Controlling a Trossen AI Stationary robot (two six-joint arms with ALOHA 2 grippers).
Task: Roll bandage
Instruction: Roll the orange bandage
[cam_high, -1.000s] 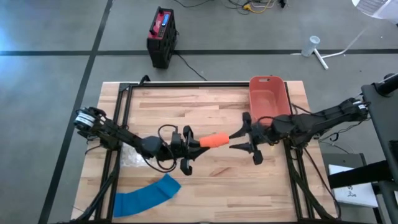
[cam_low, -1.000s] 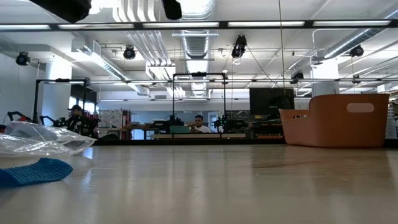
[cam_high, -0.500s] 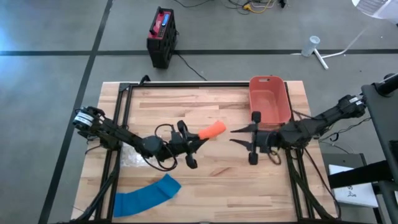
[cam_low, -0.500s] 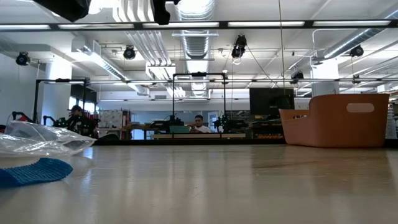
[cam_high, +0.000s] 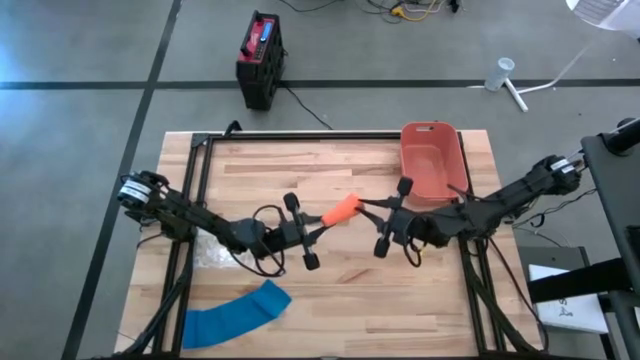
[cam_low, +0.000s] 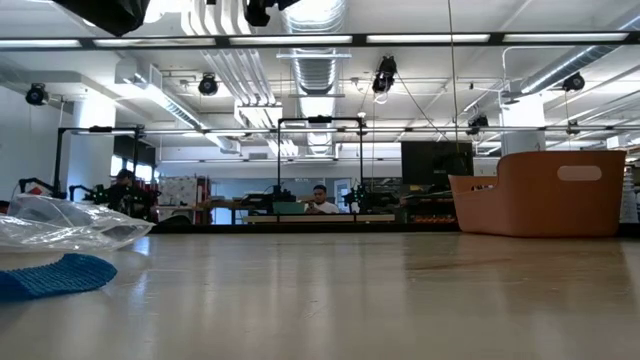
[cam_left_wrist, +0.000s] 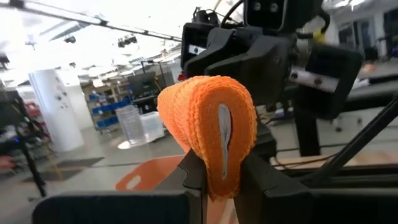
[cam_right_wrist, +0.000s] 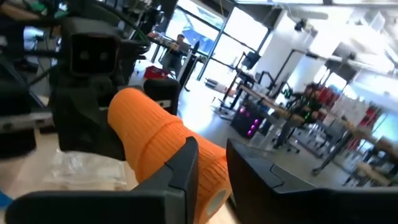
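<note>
Above the middle of the wooden tabletop (cam_high: 330, 290), the right claw (cam_high: 368, 205) is closing back onto the orange rolled bandage (cam_high: 342, 211) that the left claw (cam_high: 322, 226) is keeping clamped, readying another turn of the roll.

Right gripper (cam_high: 366, 205) backed off, then returned to roll (cam_high: 342, 210); fingers narrowed around its end. Left gripper (cam_high: 322, 226) tilted roll up.

two dark jointed arms, black looping cables, black two-finger hands
</note>
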